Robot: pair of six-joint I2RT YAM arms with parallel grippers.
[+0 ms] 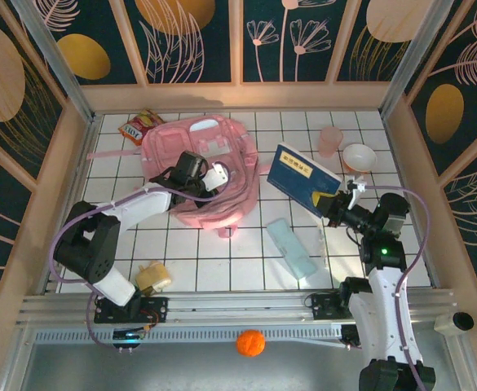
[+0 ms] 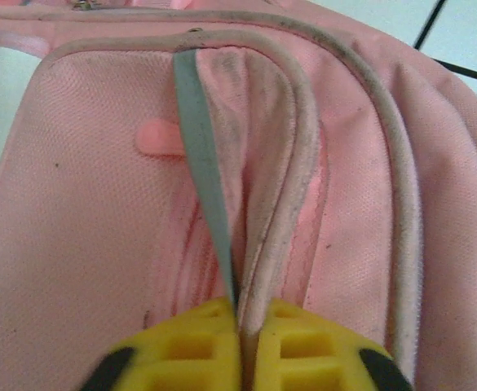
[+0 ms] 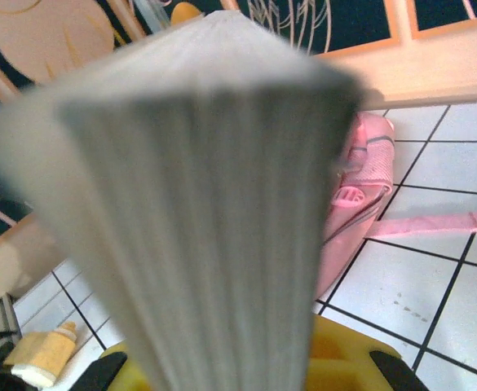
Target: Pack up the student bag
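Cut off by the bottom edge of the left wrist view: yellow fingers (image 2: 197, 346) of the left claw (image 2: 240, 326), pinched together on a grey-edged seam of the soft pale-pink fabric backpack (image 2: 91, 212), itself running past every edge. Smeared to a grey blur in the right wrist view: page block of the blue hardcover book (image 3: 205, 204), hiding most of the right claw (image 3: 230, 366). Too small to read from above: yellow label (image 1: 297, 169) on the cover.

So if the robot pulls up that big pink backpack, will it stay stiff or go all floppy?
Probably floppy: the soft pale-pink fabric backpack lies slumped and creased, and its edge folds where the left pincer pinches it. It would likely drag, not roll, since it lies flat.
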